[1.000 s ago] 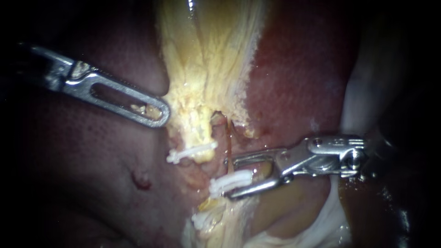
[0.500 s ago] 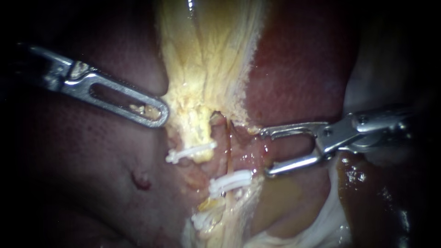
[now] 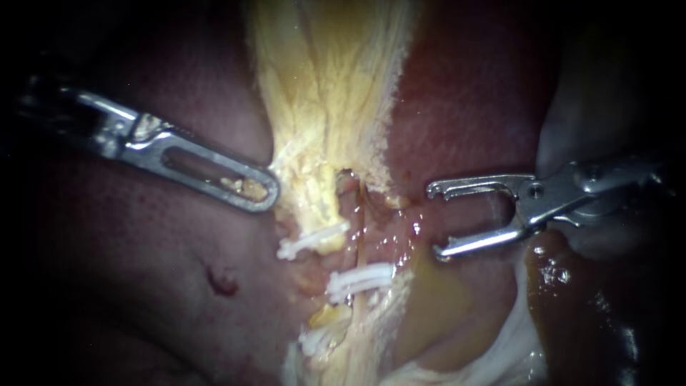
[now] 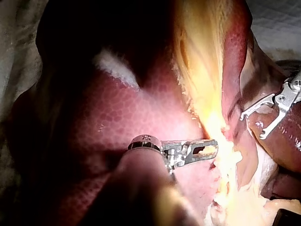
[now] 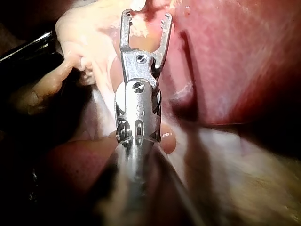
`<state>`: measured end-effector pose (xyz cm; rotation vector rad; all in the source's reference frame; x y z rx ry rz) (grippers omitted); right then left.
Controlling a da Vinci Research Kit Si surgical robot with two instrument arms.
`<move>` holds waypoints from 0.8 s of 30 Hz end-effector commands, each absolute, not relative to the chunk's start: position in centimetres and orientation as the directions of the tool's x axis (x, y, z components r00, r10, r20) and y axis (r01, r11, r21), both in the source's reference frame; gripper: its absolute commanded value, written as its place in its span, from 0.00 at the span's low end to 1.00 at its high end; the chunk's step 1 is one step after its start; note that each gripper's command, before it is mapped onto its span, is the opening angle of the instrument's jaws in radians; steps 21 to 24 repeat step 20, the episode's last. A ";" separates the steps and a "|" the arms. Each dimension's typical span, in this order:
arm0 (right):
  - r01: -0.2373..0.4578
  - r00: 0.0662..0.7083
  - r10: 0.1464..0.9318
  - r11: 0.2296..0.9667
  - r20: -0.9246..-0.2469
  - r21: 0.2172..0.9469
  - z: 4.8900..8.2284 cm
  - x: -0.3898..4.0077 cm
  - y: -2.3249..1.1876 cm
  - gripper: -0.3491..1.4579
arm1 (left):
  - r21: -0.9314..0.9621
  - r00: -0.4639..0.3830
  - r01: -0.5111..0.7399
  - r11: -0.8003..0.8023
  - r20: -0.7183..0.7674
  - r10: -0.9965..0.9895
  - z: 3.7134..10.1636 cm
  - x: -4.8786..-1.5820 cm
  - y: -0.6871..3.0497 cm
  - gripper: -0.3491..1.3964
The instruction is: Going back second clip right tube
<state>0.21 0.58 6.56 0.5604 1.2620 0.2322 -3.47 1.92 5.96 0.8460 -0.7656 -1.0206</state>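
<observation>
Your right instrument point(image 3: 434, 220) holds 2 empty jaws apart near the clip point(image 3: 359, 281) (on the right tube point(image 3: 361, 229)); a careless swing could dislodge it.

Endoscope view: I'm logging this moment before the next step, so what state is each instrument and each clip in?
left instrument, shut on yellow tissue
right instrument, open, empty, apart from the clips
upper clip, closed across a yellow strand
middle clip, closed across the right tube
lower clip, closed, partly hidden by tissue
</observation>
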 end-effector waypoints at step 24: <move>0.142 0.299 0.449 0.852 -0.842 0.504 6.44 0.24 0.62 0.47 | 0.868 0.337 0.403 0.289 0.153 -0.929 6.34 -3.67 1.95 0.00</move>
